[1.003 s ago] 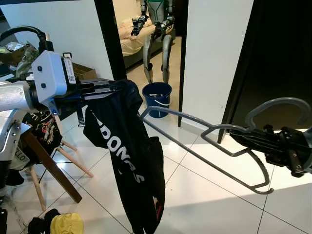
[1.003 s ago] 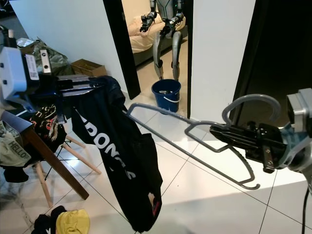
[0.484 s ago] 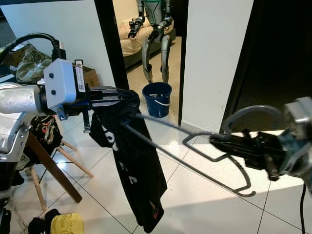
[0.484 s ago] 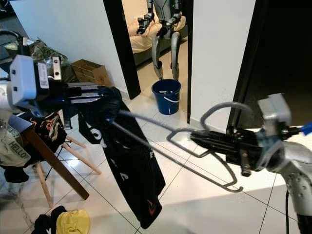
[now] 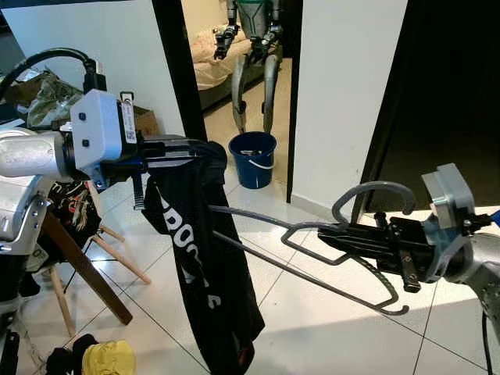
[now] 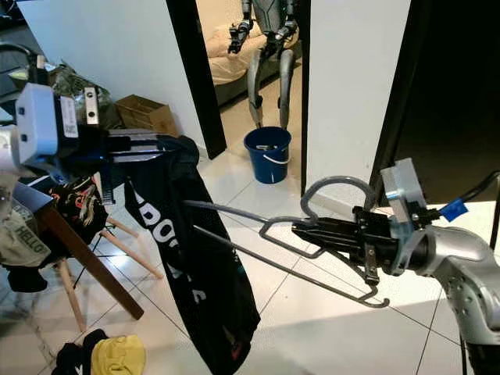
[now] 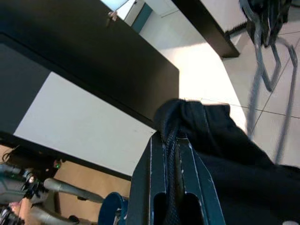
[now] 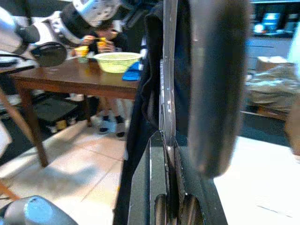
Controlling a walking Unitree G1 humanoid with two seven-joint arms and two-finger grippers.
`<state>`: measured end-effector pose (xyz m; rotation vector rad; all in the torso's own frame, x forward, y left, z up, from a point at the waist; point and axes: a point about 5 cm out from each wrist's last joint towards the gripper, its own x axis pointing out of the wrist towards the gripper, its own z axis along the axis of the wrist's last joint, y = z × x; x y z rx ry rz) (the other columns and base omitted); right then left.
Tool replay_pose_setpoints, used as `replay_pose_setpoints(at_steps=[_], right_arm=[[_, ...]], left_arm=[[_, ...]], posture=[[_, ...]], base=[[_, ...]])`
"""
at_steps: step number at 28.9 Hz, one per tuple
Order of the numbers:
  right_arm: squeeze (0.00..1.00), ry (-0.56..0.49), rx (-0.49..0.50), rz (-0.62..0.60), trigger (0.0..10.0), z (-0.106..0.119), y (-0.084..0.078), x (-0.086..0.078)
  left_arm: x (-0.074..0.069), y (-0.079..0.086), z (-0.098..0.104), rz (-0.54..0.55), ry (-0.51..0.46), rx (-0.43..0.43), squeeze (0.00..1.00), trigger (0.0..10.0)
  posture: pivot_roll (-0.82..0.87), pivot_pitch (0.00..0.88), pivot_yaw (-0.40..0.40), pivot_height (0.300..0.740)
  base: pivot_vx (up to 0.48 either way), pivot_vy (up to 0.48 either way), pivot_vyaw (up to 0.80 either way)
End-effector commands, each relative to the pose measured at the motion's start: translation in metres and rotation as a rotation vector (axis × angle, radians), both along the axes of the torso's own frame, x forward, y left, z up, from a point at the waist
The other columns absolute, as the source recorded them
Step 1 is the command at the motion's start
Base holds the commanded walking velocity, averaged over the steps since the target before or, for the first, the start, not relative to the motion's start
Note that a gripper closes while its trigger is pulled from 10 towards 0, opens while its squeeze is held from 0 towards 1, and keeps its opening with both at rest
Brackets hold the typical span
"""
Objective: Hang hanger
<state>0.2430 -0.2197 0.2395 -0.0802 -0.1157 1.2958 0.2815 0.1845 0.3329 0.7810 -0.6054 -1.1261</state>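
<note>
Left pincer (image 5: 205,151) clamped on black garment (image 5: 205,266), holding it aloft so it hangs open | right pincer (image 5: 332,233) gripping grey hanger (image 5: 312,234) near its hook, far arm poked into garment | judged: threading for hanging.

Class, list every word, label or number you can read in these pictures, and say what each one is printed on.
"HELLO": on the pale cloth draped at the chair; only partly clear.
White letters run down the black garment held by the left claw; folded, so they cannot be read whole.
Sticker on the left wrist housing: too small to read.
Print on the dark shirt: unreadable.
</note>
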Motion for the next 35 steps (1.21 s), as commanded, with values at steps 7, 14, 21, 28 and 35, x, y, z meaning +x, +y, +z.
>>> replay_pose_setpoints(at_steps=[7,14,21,28,35], right_arm=[[0.0,-0.08,0.157,-0.007,10.0,0.03,-0.03,-0.02],[0.0,-0.055,0.117,-0.012,10.0,0.024,-0.036,-0.023],[0.0,-0.035,0.105,-0.037,10.0,0.023,-0.046,-0.027],[0.0,-0.026,0.106,-0.049,10.0,0.022,-0.051,-0.03],[0.0,-0.031,0.102,-0.065,10.0,0.025,-0.057,-0.034]], left_arm=[[-0.002,0.011,0.01,0.042,-0.047,0.008,0.0,10.0],[-0.002,0.013,0.011,0.046,-0.054,0.005,0.0,10.0],[-0.002,0.013,0.014,0.048,-0.065,0.005,0.0,10.0],[-0.002,0.013,0.015,0.046,-0.069,0.006,0.0,10.0],[-0.002,0.014,0.016,0.049,-0.07,0.006,0.0,10.0]], posture=[[-0.03,0.0,0.107,0.74],[-0.04,0.0,0.103,0.74],[-0.03,0.0,0.102,0.74],[-0.03,0.0,0.102,0.74],[-0.03,0.0,0.107,0.74]], base=[[0.0,0.0,0.0],[0.0,0.0,0.0],[0.0,0.0,0.0],[0.0,0.0,0.0],[0.0,0.0,0.0]])
